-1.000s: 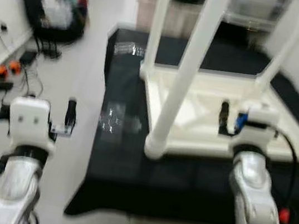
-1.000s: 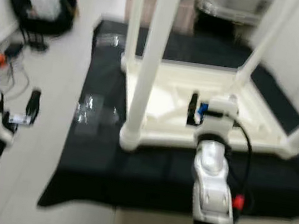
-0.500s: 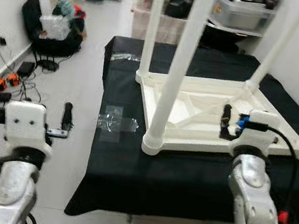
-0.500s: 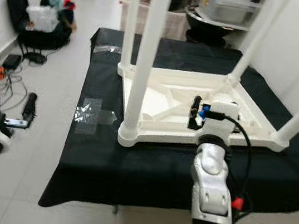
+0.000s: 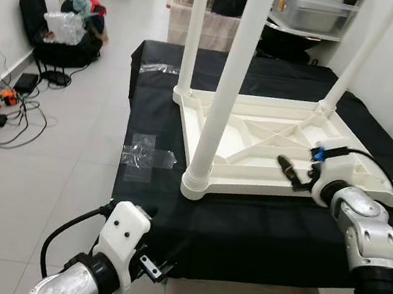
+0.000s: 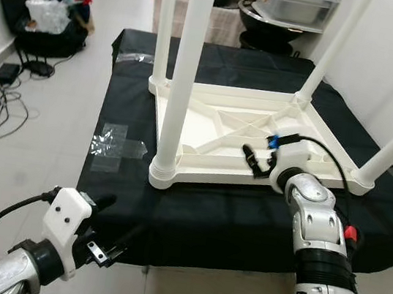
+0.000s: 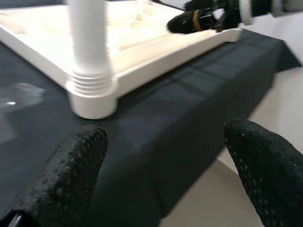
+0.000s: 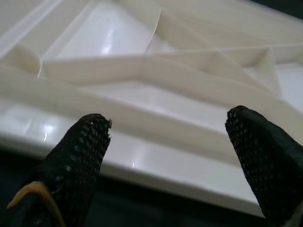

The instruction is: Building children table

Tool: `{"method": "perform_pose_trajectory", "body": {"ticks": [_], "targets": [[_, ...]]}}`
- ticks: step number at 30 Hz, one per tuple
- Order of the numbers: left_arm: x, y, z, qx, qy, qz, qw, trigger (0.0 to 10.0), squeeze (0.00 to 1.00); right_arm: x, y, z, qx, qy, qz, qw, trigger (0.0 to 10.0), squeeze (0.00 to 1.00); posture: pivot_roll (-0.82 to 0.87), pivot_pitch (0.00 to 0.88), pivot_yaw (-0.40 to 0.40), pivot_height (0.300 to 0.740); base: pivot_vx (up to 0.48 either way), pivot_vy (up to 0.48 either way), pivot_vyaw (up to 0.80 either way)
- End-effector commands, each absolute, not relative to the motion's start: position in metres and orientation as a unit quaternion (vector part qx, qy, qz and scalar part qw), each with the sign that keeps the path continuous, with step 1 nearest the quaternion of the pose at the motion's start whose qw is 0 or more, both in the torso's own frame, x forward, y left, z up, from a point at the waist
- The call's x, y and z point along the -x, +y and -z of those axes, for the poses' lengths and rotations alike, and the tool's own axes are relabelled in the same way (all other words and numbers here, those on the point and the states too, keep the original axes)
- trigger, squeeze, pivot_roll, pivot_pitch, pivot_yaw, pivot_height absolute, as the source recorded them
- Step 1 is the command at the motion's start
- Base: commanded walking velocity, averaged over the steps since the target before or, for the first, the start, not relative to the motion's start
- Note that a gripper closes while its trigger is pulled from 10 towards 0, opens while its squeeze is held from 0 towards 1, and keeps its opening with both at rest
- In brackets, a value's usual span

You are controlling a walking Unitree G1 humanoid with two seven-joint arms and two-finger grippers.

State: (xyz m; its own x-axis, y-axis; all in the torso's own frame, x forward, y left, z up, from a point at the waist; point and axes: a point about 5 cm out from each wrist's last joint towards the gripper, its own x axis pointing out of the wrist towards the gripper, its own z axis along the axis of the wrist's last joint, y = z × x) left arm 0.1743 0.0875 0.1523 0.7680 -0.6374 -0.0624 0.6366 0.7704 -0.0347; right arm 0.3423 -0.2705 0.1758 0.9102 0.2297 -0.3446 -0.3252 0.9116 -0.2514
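Observation:
A white children's table (image 5: 257, 137) lies upside down on a black cloth (image 5: 164, 113), its round legs (image 5: 228, 85) pointing up. My right gripper (image 6: 251, 159) is at the table's near rim, angled over the ribbed underside. In the right wrist view its fingertips (image 8: 87, 142) stand wide apart above the white ribs, so it is open and holds nothing. My left gripper (image 6: 107, 226) hangs low by the cloth's front left corner, open and empty. The left wrist view looks past its fingertips (image 7: 80, 156) at the near leg's base (image 7: 90, 90).
Clear tape patches (image 5: 147, 156) lie on the cloth left of the table. A black bag with clutter (image 5: 63, 27) and cables (image 5: 4, 100) sit on the tiled floor at the far left. Storage bins (image 5: 318, 2) stand at the back, a white wall on the right.
The view has steadied and shifted. My left arm has dropped from chest height at the left to low beside the cloth's front edge. The right gripper has tilted toward the table's near rim.

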Motion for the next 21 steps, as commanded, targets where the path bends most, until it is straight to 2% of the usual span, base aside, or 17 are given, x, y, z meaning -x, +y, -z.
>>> {"method": "perform_pose_trajectory", "body": {"ticks": [1, 3, 8, 9, 14, 15, 16, 21], "targets": [[-0.168, 0.079, -0.152, 0.016, 0.037, 0.359, 0.932, 10.0, 0.00, -0.339, -0.282, -0.179, 0.163, 0.181, -0.178, 0.953, 10.0, 0.00, 0.09, 0.091, -0.085, 0.740, 0.000, 0.000, 0.00], [-0.165, 0.074, -0.151, 0.019, 0.041, 0.368, 0.929, 10.0, 0.00, -0.334, -0.290, -0.183, 0.161, 0.191, -0.224, 0.942, 10.0, 0.00, 0.09, 0.092, -0.083, 0.740, 0.000, 0.000, 0.00], [-0.162, 0.073, -0.149, 0.021, 0.044, 0.372, 0.927, 10.0, 0.00, -0.332, -0.294, -0.192, 0.126, 0.170, -0.274, 0.938, 10.0, 0.00, 0.09, 0.091, -0.082, 0.740, 0.000, 0.000, 0.00], [-0.161, 0.072, -0.148, 0.022, 0.046, 0.377, 0.925, 10.0, 0.00, -0.337, -0.292, -0.203, 0.093, 0.140, -0.290, 0.942, 10.0, 1.00, 0.09, 0.082, -0.079, 0.740, 0.000, 0.000, 0.00], [-0.158, 0.070, -0.144, 0.021, 0.046, 0.387, 0.920, 10.0, 0.00, -0.348, -0.276, -0.224, 0.039, 0.081, -0.358, 0.929, 10.0, 1.00, 0.10, 0.076, -0.076, 0.740, 0.000, 0.000, 0.00], [-0.158, 0.069, -0.144, 0.022, 0.044, 0.390, 0.920, 10.0, 0.00, -0.350, -0.269, -0.226, 0.033, 0.073, -0.387, 0.919, 10.0, 0.00, 0.10, 0.073, -0.076, 0.740, 0.000, 0.000, 0.00], [-0.158, 0.069, -0.144, 0.022, 0.044, 0.390, 0.920, 10.0, 0.00, -0.350, -0.269, -0.226, 0.033, 0.073, -0.387, 0.919, 10.0, 0.00, 0.10, 0.073, -0.076, 0.740, 0.000, 0.000, 0.00], [-0.155, 0.065, -0.143, 0.016, 0.037, 0.399, 0.916, 10.0, 0.00, -0.350, -0.248, -0.235, -0.001, 0.048, -0.486, 0.873, 10.0, 0.00, 0.10, 0.068, -0.080, 0.740, 0.000, 0.000, 0.00]]}}
